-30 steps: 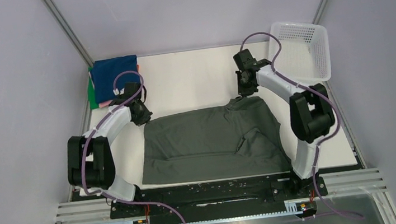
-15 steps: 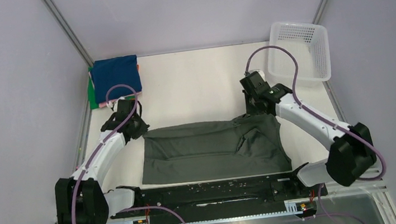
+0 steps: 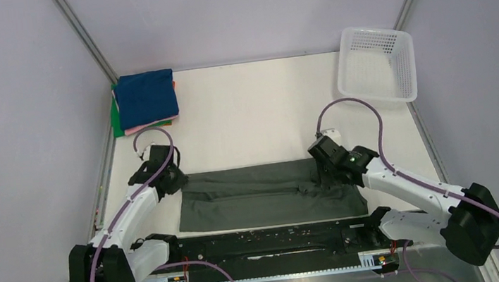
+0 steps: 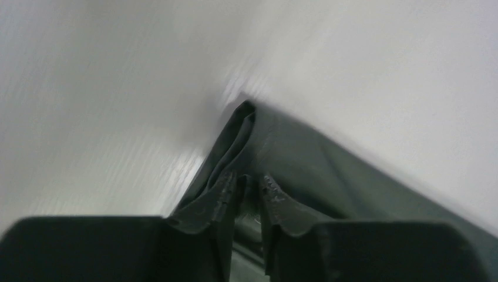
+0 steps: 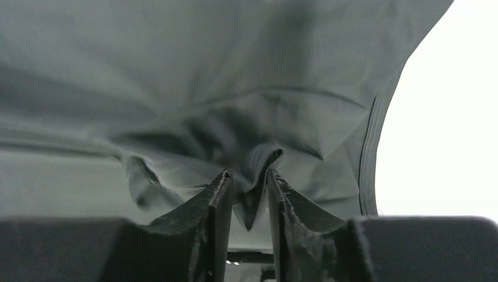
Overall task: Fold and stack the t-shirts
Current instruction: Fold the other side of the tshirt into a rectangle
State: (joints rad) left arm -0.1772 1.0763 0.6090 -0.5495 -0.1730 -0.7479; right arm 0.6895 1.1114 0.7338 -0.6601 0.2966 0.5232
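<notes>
The dark grey-green t-shirt (image 3: 267, 196) lies folded into a long narrow band near the table's front edge. My left gripper (image 3: 172, 181) is at its far left corner. In the left wrist view that gripper (image 4: 248, 179) has its jaws only a sliver apart, with the shirt's folded edge (image 4: 235, 138) loose between them. My right gripper (image 3: 326, 172) is over the right part of the shirt. In the right wrist view this gripper (image 5: 249, 173) is open, and a loose fold of the shirt (image 5: 205, 70) hangs between the parted jaws. A stack of folded t-shirts (image 3: 146, 98), navy on top, sits at the back left.
A white mesh basket (image 3: 376, 63) stands at the back right corner. Bare white table (image 3: 250, 105) stretches between the stack and the basket. The black arm-mount rail (image 3: 265, 242) runs just in front of the shirt.
Both arms pulled back toward the near edge, drawing the shirt's far edge over its near part, so it went from a broad spread to a narrow band. The right jaws have parted.
</notes>
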